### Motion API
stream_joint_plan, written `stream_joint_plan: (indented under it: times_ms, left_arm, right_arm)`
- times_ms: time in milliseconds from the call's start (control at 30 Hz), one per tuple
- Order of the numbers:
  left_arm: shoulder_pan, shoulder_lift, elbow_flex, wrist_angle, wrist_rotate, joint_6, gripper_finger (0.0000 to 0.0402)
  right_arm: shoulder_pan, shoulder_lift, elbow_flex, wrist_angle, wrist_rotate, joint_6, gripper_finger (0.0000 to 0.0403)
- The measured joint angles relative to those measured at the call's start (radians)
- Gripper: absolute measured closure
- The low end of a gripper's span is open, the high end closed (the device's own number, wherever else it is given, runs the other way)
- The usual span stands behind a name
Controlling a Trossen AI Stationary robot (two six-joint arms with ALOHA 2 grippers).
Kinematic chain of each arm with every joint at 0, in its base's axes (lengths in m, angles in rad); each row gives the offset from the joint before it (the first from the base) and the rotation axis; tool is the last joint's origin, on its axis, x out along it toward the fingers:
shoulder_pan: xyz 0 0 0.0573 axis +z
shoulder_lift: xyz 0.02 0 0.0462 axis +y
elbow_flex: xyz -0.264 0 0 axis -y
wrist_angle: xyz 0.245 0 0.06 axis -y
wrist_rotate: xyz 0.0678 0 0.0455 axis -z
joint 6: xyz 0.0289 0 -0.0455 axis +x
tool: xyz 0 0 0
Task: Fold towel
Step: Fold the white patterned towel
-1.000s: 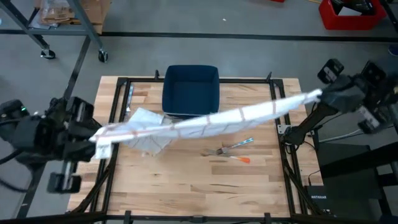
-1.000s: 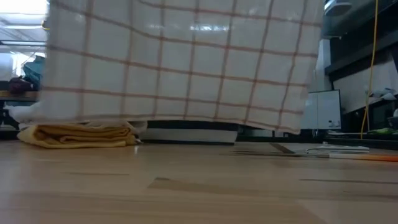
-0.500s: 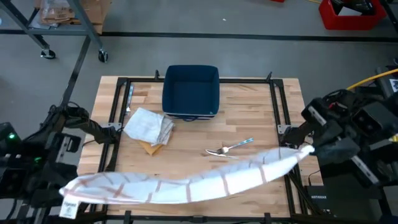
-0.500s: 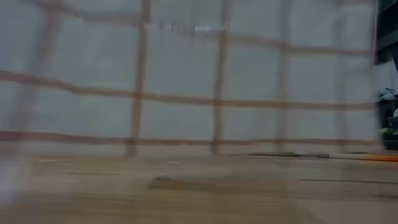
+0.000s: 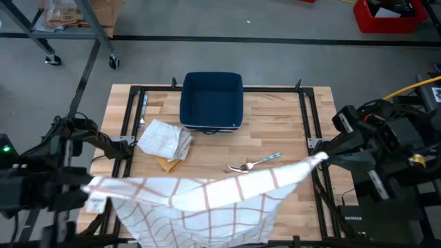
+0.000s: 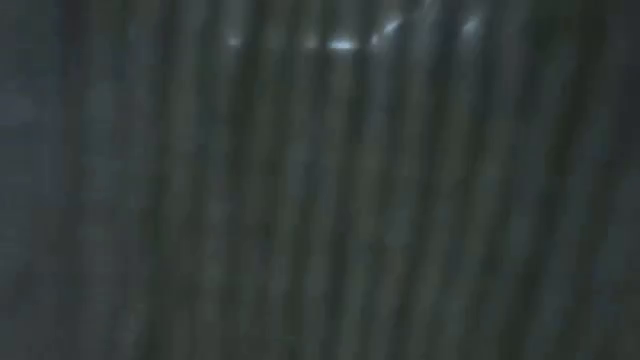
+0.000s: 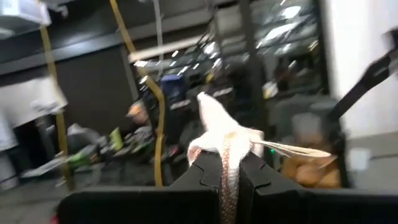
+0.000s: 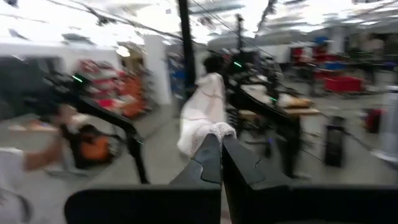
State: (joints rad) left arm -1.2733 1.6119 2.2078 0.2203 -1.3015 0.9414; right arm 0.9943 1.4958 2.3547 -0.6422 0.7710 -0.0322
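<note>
From above, the checked towel (image 5: 207,207) hangs stretched between the two arms over the near edge of the bench (image 5: 289,131). The left claw (image 5: 93,187) pinches one top corner off the bench's near left corner, and the right claw (image 5: 320,160) pinches the other at the bench's right edge. The cloth's middle sags and drapes down over the near edge. Farther in lie a crumpled white cloth (image 5: 164,140) on a yellow one, a fork (image 5: 256,164), and a dark blue bin (image 5: 211,100) at the far side; all are well apart from the towel.

The low view shows only dim vertical streaks; the towel (image 6: 320,180) seems to hang right in front of that camera and hides everything else.

In the left wrist view, the left claw (image 7: 229,163) is shut tight on a bunched corner of the towel (image 7: 219,127), which pokes out past the fingertips.

In the right wrist view, the right claw (image 8: 221,146) is likewise closed on its corner, with the towel (image 8: 202,115) trailing away toward the other arm.

I judge this to be the spreading step: the towel is lifted by two corners and not yet laid flat, so no fold has been made. The next move calls for both arms to carry the cloth over the open wood and lower it evenly, keeping it taut so it lands smooth and clear of the fork and the cloth pile.
</note>
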Motion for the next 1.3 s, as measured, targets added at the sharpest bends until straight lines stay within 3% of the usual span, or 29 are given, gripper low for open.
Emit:
stream_joint_plan:
  times_ms: [200, 433, 600, 733, 900, 933, 1067, 1100, 1233, 1300]
  left_arm:
    - [0.084, -0.009, 0.000, -0.022, -0.225, 0.061, 0.0401]
    - [0.231, -0.039, 0.000, -0.178, -0.225, 0.063, 0.0401]
    - [0.337, -0.078, 0.000, -0.387, -0.252, 0.009, 0.0401]
    - [0.403, -0.119, 0.000, -0.697, -0.267, -0.250, 0.0401]
    - [0.453, -0.186, 0.000, -1.314, -0.238, -0.848, 0.0401]
    - [0.462, -0.200, 0.000, -1.426, -0.210, -0.968, 0.0401]
    - [0.497, -0.238, 0.000, -1.777, -0.151, -1.339, 0.0401]
    - [0.505, -0.244, -0.003, -1.797, -0.139, -1.409, 0.0401]
    - [0.528, -0.288, -0.054, -1.750, -0.054, -1.394, 0.0401]
    - [0.536, -0.294, -0.069, -1.777, -0.023, -1.459, 0.0402]
  right_arm:
    - [0.000, -0.022, 0.000, -0.167, 0.190, 0.000, 0.0401]
    - [0.000, -0.050, 0.001, -0.321, 0.330, 0.000, 0.0401]
    - [0.000, -0.071, 0.001, -0.455, 0.434, 0.009, 0.0401]
    - [0.000, -0.084, 0.001, -0.614, 0.492, 0.105, 0.0401]
    - [0.000, -0.091, 0.000, -0.930, 0.500, 0.387, 0.0401]
    - [-0.001, -0.093, -0.008, -0.928, 0.501, 0.423, 0.0401]
    - [-0.001, -0.117, -0.049, -0.905, 0.497, 0.339, 0.0401]
    - [-0.001, -0.118, -0.054, -0.928, 0.509, 0.358, 0.0401]
    - [-0.036, -0.127, -0.110, -0.926, 0.502, 0.426, 0.0401]
    - [-0.063, -0.128, -0.151, -0.928, 0.477, 0.442, 0.0401]
